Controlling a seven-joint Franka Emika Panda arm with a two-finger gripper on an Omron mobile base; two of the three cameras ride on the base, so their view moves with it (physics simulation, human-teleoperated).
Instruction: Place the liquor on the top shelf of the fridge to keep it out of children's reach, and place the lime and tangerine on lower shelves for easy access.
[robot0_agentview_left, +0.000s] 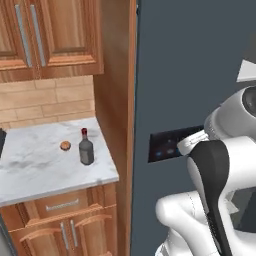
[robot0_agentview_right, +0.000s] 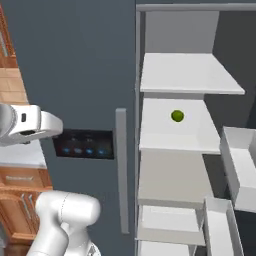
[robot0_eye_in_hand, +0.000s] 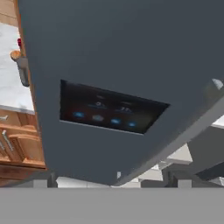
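Left base view, counter: white marble, at 8 o'clock, cut off by the left edge.
Left base view, liquor: upright on the counter near its right end, red cap up, label hard to read.
Left base view, tangerine: on the counter just beside the bottle, at its 9 o'clock, apart from it.
Left base view, fridge: closed dark door taking the right half; control panel at 3 o'clock, partly covered by the white arm.
Right base view, fridge interior: open at the right, pale shelves stacked one above another.
Right base view, top shelf: bare slab at 1 o'clock.
Right base view, lime: on the second shelf, toward the back, just below the top one.
Right base view, door bins: boxy, at 4 o'clock, cut off by the right edge.
Right base view, door handle: grey vertical bar at centre.
Hand view, fridge door: tilted, blue-lit panel at centre.
Hand view, bottle: at 10 o'clock, mostly in view beside the door edge; red cap and an orange fruit plainly showing.
Hand view, gripper: fingertips too faint to make out; jaws spread wide, holding nothing.
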